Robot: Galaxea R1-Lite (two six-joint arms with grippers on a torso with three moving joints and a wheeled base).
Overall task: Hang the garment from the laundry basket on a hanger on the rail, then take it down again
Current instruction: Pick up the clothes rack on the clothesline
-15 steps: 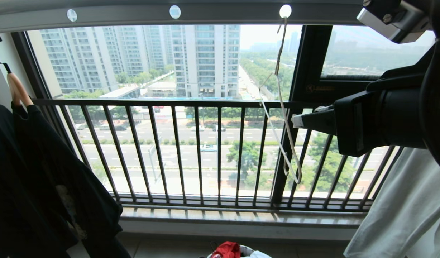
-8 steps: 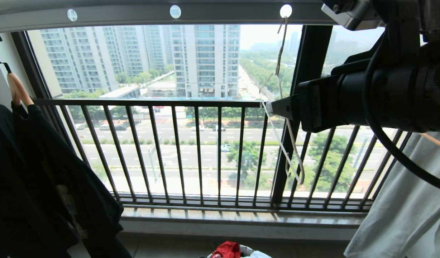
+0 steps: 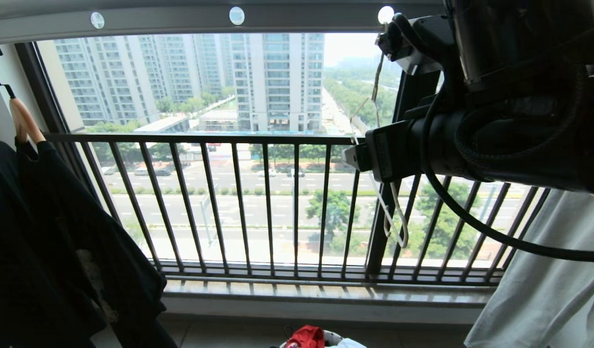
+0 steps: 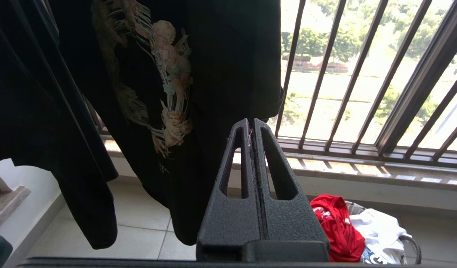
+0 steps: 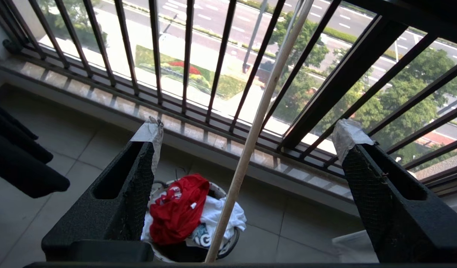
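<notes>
The red garment (image 5: 178, 208) lies crumpled in the laundry basket (image 5: 228, 242) on the floor; it also shows in the head view as the garment (image 3: 306, 336) and in the left wrist view as the garment (image 4: 334, 227). The thin white hanger (image 3: 391, 212) dangles by its hook from a hole in the grey rail (image 3: 181, 21). My right gripper (image 5: 249, 128) is raised beside it and open wide, with the hanger's wire (image 5: 251, 149) running between the taped fingers and touching neither. The left gripper (image 4: 252, 126) hangs low, shut on nothing.
A black shirt (image 3: 60, 232) on a wooden hanger (image 3: 23, 121) hangs at the left. A pale garment (image 3: 543, 280) hangs at the right. The dark barred railing (image 3: 229, 203) stands just behind the hanger. A white T-shirt (image 5: 221, 219) shares the basket.
My right arm has moved left to the hanger, and its fingers have spread wide around the wire. The left arm has not moved.
</notes>
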